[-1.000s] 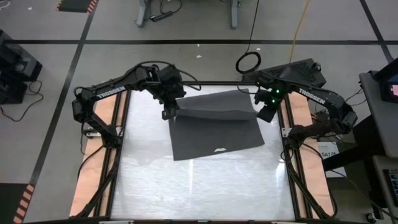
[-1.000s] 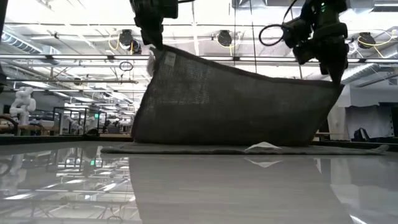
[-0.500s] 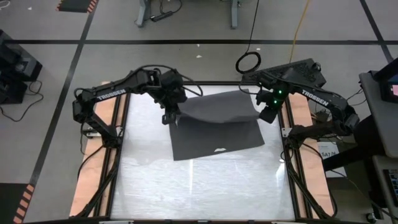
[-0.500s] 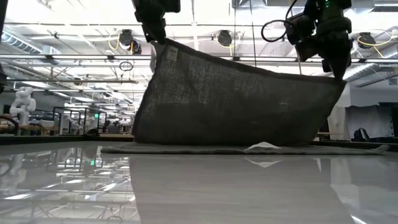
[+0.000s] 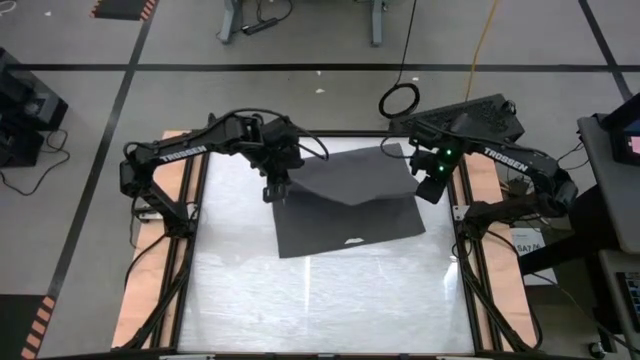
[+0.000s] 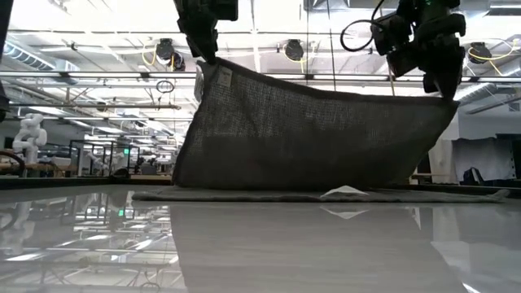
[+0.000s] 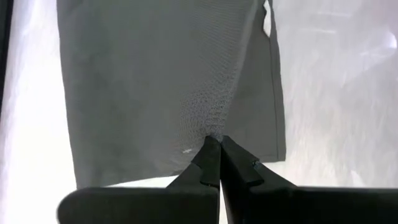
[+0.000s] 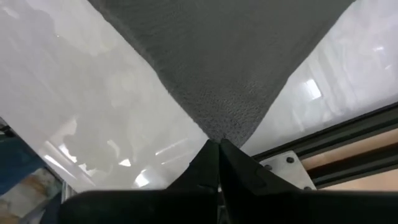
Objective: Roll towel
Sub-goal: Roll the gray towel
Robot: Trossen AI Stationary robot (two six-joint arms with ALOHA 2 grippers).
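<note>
Aloft — both hands pinching towel (image 5: 345,205) corners

Overhead straight down, low level across table (image 6: 260,244), wrists close, sharing towel (image 5: 345,205)

Both arms were dark, nearly black, built of slim jointed segments with rounded housings at the joints. Each carried white block lettering along its upper segment. The left arm (image 5: 185,155) had thin black cables looping over its wrist. The right arm (image 5: 510,160) showed small green lights glowing on the block near its wrist, and a black cable lay coiled in a ring beyond the table's far edge. The left gripper (image 7: 217,144) ended in two narrow, tapered black fingers on a wide dark body; the right gripper (image 8: 219,146) looked the same.
</note>
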